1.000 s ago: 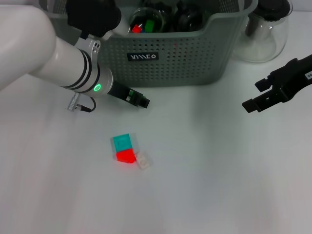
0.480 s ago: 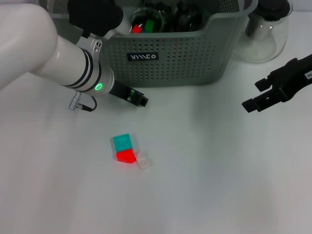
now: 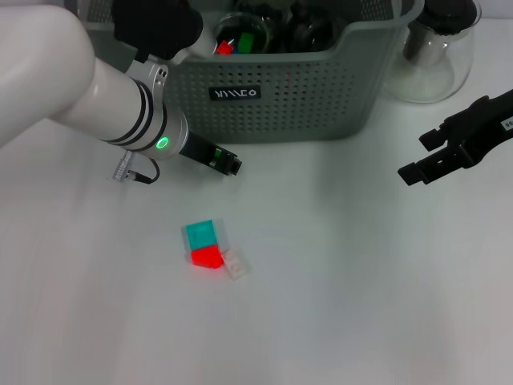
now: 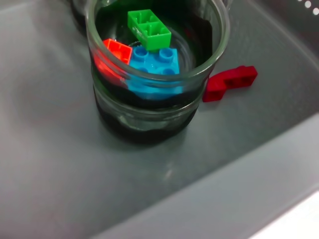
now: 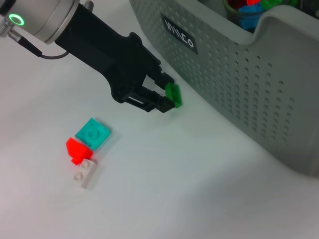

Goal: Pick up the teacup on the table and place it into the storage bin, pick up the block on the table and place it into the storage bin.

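i see my left gripper (image 5: 172,97) clamped on a green block (image 5: 174,94) near the table's far edge, just before the storage bin (image 3: 321,96) — right gripper (image 3: 423,160) open by the right edge.

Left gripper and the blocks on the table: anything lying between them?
Nothing. In the head view, bare table separates the left gripper, which pinches a green block, from the teal block and red block.
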`<action>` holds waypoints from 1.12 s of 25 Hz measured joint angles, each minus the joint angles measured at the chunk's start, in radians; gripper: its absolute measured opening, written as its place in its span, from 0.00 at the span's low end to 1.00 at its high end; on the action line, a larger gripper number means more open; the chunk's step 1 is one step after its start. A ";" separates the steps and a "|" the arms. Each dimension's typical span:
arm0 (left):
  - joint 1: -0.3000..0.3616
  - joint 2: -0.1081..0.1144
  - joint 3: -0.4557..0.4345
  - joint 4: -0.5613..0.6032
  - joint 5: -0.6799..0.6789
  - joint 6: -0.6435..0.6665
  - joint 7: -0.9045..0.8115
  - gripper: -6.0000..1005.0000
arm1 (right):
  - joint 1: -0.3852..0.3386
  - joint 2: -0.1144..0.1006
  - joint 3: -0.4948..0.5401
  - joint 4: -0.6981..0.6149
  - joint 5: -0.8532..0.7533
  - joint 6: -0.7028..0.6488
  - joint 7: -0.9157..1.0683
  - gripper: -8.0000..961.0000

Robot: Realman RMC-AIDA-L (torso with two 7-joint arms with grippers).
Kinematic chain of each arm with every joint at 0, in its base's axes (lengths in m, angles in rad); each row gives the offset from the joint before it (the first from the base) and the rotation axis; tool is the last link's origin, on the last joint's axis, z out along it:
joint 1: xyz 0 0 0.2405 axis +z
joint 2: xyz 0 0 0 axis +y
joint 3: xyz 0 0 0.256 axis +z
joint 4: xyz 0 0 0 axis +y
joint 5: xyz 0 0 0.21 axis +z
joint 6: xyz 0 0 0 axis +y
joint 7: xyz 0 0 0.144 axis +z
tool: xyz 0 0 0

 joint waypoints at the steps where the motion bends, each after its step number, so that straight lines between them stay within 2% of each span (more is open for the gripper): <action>1: 0.000 0.000 0.000 0.000 0.000 0.001 0.000 0.50 | 0.000 0.000 0.000 0.000 0.000 0.000 0.000 0.86; 4: 0.000 0.000 0.000 0.001 0.000 0.003 0.000 0.50 | 0.000 0.000 0.000 0.000 0.000 0.000 0.000 0.86; 10: 0.005 0.000 0.002 0.023 0.002 0.022 0.000 0.40 | 0.000 0.000 0.000 0.001 0.000 0.000 0.000 0.86; 19: 0.008 0.000 0.012 0.127 0.002 0.082 -0.001 0.42 | 0.000 0.000 -0.003 0.002 0.000 0.000 0.000 0.86; 28: 0.012 0.002 0.012 0.151 0.002 0.128 0.000 0.43 | 0.000 0.000 -0.005 0.002 -0.001 0.000 0.000 0.86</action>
